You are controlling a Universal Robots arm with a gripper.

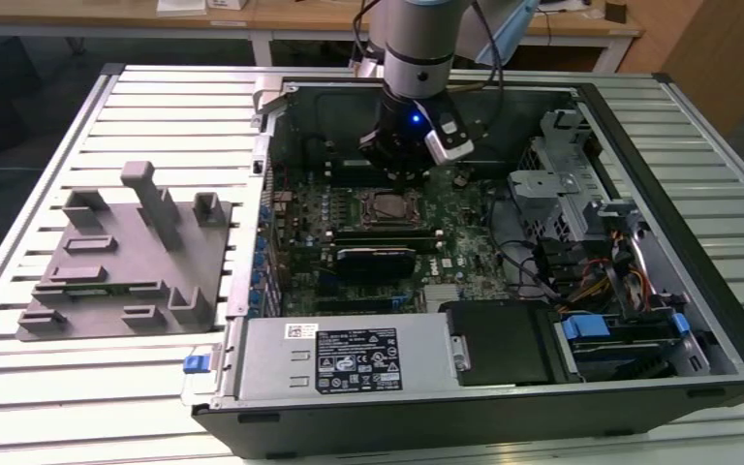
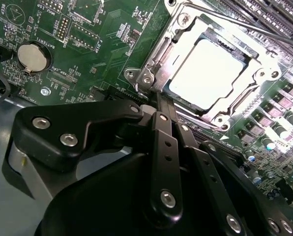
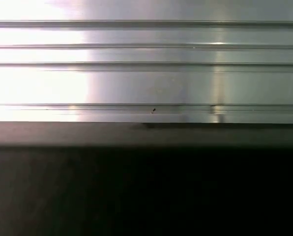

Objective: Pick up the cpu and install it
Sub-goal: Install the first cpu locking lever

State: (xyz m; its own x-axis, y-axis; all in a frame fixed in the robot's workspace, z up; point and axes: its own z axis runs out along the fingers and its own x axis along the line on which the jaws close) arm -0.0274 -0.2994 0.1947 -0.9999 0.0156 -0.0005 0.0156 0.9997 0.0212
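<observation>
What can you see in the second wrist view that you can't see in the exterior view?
The second wrist view brings out the round silver coin battery on the green board and the screws on the black gripper links. The exterior view takes in the whole open computer case on the slatted metal table, the grey plastic fixture at the exterior view's left, and the arm above the board. Both show the gripper down near the socket frame, with the pale silver cpu lying inside it.

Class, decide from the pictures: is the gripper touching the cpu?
Apart. In the second wrist view the cpu lies flat in its socket frame, while the gripper ends short of it, at the frame's corner.
</observation>
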